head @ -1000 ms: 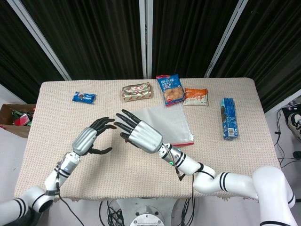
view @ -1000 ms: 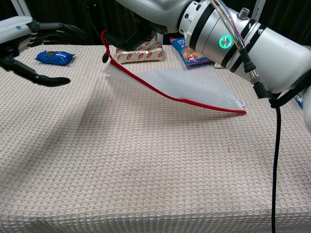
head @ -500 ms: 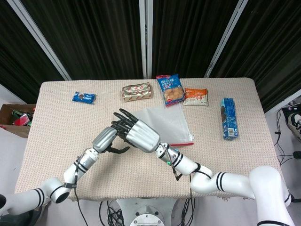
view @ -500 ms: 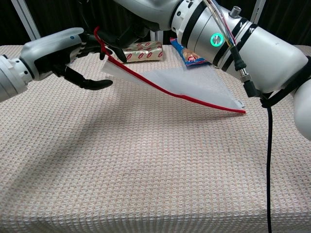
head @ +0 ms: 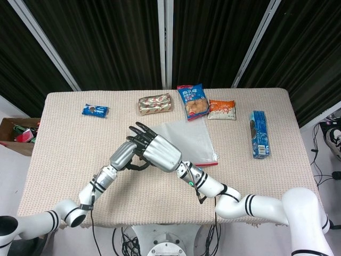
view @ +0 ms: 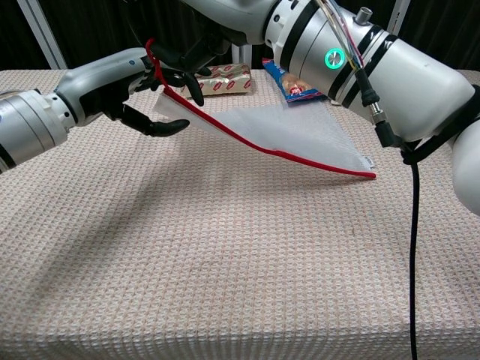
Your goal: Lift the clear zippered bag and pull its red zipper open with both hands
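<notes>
right hand [view: 196,54] pinching bag [view: 285,131] corner, lifting it, far corner resting on table [view: 225,262] | left hand [view: 127,86] curling at zipper [view: 247,141], grip unclear | bag looking light, limp, slick; gripping red tab

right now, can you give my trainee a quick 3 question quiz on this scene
1. True or false: the clear bag lies completely flat on the table.
2. Which hand holds up the bag's raised corner? A) left hand B) right hand
3. Fill in: the zipper strip along the bag's edge is ____.

Key:
1. False; one corner is lifted, the far corner rests on the table.
2. B, the right hand; the left hand is at that corner.
3. Red.
</notes>
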Action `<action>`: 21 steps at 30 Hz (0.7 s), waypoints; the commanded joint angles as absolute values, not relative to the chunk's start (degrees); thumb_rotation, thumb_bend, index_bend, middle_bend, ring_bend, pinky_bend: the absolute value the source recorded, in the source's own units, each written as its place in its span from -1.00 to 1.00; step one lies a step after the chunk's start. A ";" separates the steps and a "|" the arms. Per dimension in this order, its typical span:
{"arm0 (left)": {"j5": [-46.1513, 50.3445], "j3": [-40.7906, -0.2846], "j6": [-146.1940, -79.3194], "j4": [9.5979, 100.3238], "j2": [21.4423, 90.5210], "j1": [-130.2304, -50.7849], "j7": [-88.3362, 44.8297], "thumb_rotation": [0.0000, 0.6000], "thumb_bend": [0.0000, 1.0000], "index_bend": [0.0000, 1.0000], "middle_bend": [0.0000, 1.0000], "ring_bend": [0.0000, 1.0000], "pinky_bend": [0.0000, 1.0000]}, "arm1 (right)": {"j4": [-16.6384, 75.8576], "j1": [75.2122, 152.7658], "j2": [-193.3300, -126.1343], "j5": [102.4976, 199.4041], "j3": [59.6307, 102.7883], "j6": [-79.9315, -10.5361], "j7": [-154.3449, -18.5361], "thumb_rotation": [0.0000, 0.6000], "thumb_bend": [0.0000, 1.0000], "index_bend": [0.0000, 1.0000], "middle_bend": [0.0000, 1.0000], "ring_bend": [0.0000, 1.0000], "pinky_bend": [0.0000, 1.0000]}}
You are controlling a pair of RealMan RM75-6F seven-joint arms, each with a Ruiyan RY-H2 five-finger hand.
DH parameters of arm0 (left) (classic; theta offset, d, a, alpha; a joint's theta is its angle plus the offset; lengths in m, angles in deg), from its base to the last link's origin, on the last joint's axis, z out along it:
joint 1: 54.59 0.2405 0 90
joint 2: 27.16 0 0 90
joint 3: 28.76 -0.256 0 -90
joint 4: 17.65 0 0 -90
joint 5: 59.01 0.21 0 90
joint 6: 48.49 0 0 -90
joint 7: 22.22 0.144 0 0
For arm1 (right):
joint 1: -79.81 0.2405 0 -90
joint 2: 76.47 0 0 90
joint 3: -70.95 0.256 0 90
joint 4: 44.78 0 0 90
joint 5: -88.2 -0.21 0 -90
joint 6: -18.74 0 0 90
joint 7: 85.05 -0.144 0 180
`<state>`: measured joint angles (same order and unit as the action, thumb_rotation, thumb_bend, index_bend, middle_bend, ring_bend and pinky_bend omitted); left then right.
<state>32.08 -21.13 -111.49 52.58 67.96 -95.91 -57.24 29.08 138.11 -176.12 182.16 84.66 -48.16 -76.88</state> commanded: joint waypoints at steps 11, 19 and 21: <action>31.01 -21.73 -112.19 50.89 68.93 -96.49 -59.33 1.00 -0.20 0.12 -0.66 -0.87 -0.79 | 27.69 138.35 -176.39 182.24 84.24 -48.55 -77.99 1.00 -0.04 0.64 -0.62 -1.00 -1.00; 30.73 -22.59 -113.81 49.84 70.11 -95.67 -63.90 1.00 -0.11 0.33 -0.52 -0.87 -0.79 | 27.87 136.67 -176.51 182.41 82.81 -50.41 -78.69 1.00 -0.04 0.64 -0.62 -1.00 -1.00; 30.59 -22.99 -114.43 49.53 70.07 -95.04 -65.91 1.00 -0.10 0.34 -0.51 -0.87 -0.79 | 27.77 135.54 -176.80 182.69 81.95 -51.72 -78.61 1.00 -0.03 0.64 -0.62 -1.00 -1.00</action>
<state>30.75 -22.61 -113.83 49.88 69.97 -95.59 -64.60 27.80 136.14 -176.61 182.50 82.46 -51.07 -78.61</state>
